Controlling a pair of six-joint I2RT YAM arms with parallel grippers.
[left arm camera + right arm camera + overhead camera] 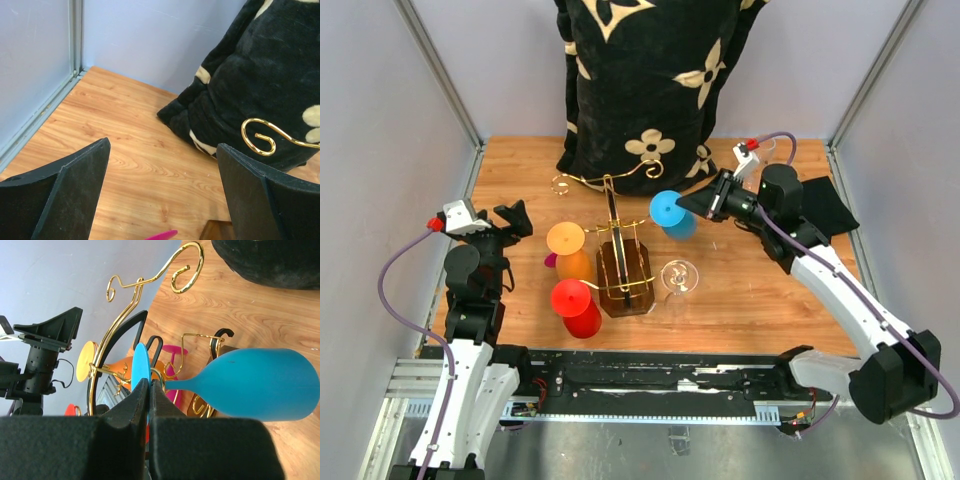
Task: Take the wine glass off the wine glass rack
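The right claw (148, 390) is clamped on the thin round foot of the blue wine glass (255, 385). The glass hangs upside down at the right-hand arm of the gold wire rack (623, 272). Its stem appears to sit in the wire, with the bowl hanging down over the wooden table (750, 290). The step in hand looks like drawing the glass free. It should slide straight out along the arm, away from the rack's middle, and stay level so the foot does not catch the wire curl. The pinch is only on the rim of the foot, so the heavier bowl could swing; a slow pull is wise. A snag could tug the rack and shake the orange glass (567, 245) and red glass (575, 302) close by. The left claw (162, 145) hangs spread wide with nothing in it, well off to the left.
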